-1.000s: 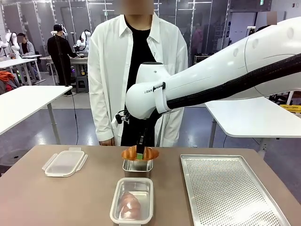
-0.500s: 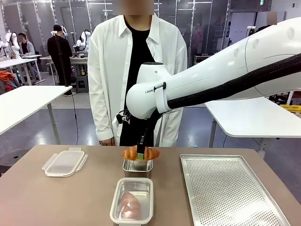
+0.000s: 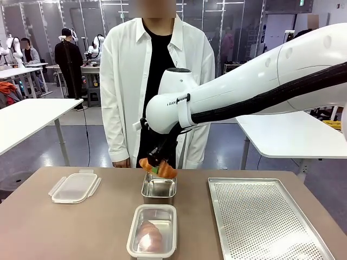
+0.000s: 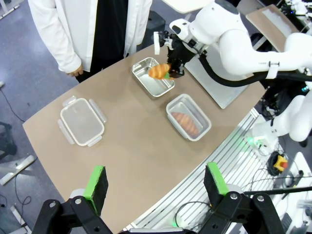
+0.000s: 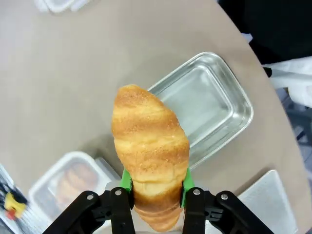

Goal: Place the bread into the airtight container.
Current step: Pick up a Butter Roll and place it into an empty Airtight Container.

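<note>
Over the table [image 3: 81, 227], the right gripper [image 3: 155, 169] clamps the tilted bread [image 3: 168, 172] above the steel tin [image 3: 159, 188], airtight container [image 3: 132, 234] just nearer the robot.

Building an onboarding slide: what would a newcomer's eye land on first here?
The big white arm reaching in from the right, its right hand shut on a golden bread roll tilted just above the empty steel container mid-table. Behind it, a person in a white coat stands at the far edge. Nearer the robot, a second container already holds bread; a clear lid lies left, a perforated tray right.
</note>
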`<control>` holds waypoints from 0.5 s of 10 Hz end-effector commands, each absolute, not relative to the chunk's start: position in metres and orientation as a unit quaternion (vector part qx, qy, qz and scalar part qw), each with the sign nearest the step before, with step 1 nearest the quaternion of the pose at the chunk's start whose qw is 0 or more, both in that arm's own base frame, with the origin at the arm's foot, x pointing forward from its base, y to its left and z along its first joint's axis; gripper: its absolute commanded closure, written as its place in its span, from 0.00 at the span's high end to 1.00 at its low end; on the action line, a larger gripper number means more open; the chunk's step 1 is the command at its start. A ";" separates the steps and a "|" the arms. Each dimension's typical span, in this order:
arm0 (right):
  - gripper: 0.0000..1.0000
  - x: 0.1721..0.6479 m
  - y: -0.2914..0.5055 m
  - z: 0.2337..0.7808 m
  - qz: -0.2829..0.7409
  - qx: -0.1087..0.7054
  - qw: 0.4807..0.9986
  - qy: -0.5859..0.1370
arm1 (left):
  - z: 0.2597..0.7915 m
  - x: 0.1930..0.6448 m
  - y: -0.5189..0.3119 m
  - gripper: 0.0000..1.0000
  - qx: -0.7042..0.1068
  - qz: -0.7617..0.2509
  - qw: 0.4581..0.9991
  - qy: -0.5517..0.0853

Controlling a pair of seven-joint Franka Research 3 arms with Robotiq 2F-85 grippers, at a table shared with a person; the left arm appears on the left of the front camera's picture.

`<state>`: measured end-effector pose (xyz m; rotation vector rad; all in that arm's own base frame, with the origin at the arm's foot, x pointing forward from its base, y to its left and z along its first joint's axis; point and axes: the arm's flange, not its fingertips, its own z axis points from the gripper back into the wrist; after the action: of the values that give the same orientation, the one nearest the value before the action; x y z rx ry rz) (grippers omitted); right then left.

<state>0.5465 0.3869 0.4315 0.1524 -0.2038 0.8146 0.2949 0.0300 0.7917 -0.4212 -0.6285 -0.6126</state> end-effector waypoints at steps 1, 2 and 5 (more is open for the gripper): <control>0.42 0.551 0.404 0.428 0.280 0.085 0.950 -0.108 | 0.793 0.294 0.030 1.00 -0.211 -0.302 0.879 -0.303; 0.42 0.556 0.406 0.423 0.236 0.070 0.963 -0.111 | 0.793 0.294 0.030 1.00 -0.211 -0.302 0.879 -0.303; 0.42 0.574 0.400 0.406 0.112 0.051 0.990 -0.071 | 0.793 0.294 0.030 1.00 -0.211 -0.302 0.879 -0.303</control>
<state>0.5676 0.3923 0.4058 0.1320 -0.1614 0.3060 0.2949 0.0300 0.7917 -0.4212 -0.6285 -0.6125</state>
